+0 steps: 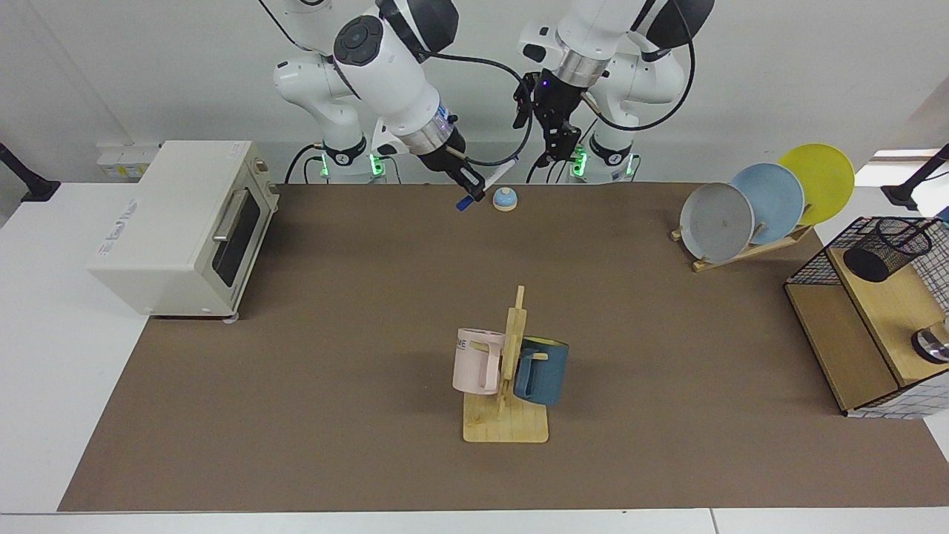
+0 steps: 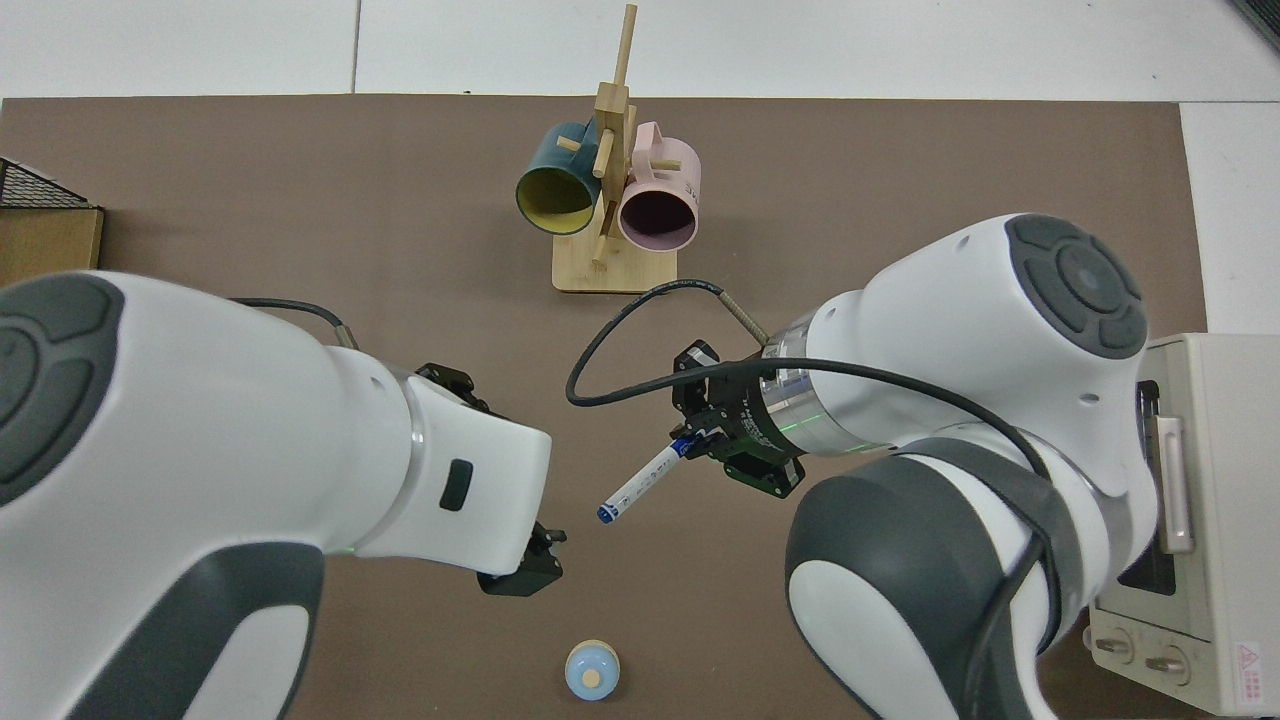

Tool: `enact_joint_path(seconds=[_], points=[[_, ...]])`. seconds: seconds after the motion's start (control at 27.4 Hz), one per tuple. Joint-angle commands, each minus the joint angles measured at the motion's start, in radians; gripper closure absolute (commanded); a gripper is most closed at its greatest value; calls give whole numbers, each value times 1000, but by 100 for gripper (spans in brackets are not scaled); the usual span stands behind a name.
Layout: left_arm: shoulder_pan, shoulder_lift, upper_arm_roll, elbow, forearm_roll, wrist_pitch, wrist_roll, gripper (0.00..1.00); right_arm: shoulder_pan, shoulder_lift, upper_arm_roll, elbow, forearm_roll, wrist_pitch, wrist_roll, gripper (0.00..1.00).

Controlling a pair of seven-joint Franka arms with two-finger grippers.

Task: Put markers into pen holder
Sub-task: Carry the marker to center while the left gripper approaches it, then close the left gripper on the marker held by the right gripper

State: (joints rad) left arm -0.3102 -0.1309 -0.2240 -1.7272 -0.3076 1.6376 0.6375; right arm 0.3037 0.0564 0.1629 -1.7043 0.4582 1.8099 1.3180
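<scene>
My right gripper (image 1: 475, 186) is shut on the marker (image 1: 485, 185), a white barrel with a blue end, above the back middle of the mat. The marker (image 2: 640, 484) slants in the air, its blue tip pointing down and away from the other arm. My left gripper (image 1: 554, 148) hangs a short way off at about the same height, fingers apart and holding nothing. In the top view the left gripper (image 2: 520, 575) sits just beyond the marker's upper end, not touching it. The pen holder (image 1: 887, 249), a black mesh cup, sits on the wooden shelf at the far side edge.
A blue bell (image 1: 505, 198) sits on the mat below the grippers. A wooden mug rack (image 1: 508, 415) with a pink and a blue mug stands mid-mat. A toaster oven (image 1: 185, 222), a plate rack (image 1: 741, 252) and a wire basket shelf (image 1: 830, 326) line the sides.
</scene>
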Motion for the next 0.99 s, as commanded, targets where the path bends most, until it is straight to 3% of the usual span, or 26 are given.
enact_joint_path(seconds=[0.0, 0.22, 0.37, 0.69, 0.95], points=[[-32, -32, 12, -69, -16, 59, 19, 0, 15, 20, 4, 41, 23, 11, 63, 100], [-33, -21, -12, -81, -16, 93, 15, 3, 18, 23, 4, 46, 43, 11, 78, 100], [-33, -21, -14, -91, -16, 97, 5, 36, 20, 23, 4, 46, 42, 11, 76, 100], [-32, -21, -14, -91, -16, 97, -13, 98, 18, 25, 4, 46, 45, 11, 76, 100], [-32, -21, -12, -91, -13, 97, -22, 100, 18, 23, 4, 46, 45, 11, 76, 100]])
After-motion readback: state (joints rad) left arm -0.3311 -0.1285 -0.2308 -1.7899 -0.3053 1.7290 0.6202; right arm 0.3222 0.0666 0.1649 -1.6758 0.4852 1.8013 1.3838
